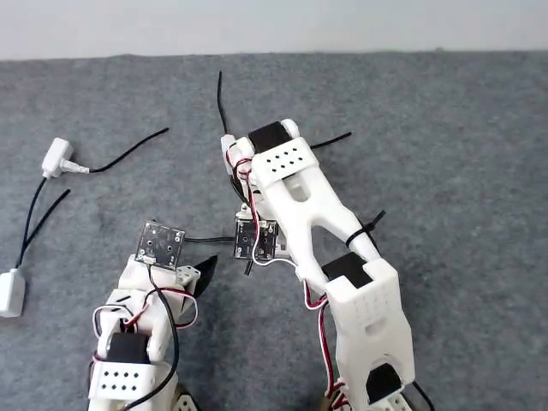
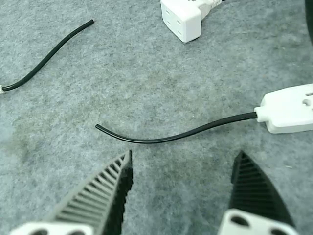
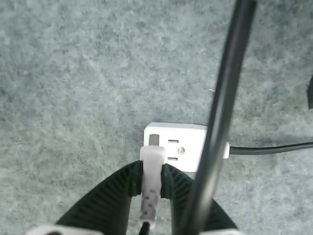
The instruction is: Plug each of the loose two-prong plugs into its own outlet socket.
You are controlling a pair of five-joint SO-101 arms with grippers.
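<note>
Here, plug (image 3: pixel 149 188) in right claw (image 3: pixel 151 172), at outlet (image 3: pixel 188 138)

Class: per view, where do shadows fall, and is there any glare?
High view: soft, even light, faint shadows on the grey felt mat. Left wrist view: thin black cable casts a slim shadow, no glare. Right wrist view: white two-prong plug in the right end effector bright, not glaring.

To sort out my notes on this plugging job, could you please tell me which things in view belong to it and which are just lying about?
Belongs to the job: white plug held in the right end effector; outlet socket at its tip; slotted socket; corded white connector; open left end effector.
Just lying about: grey mat; red-and-white arm wiring.
</note>
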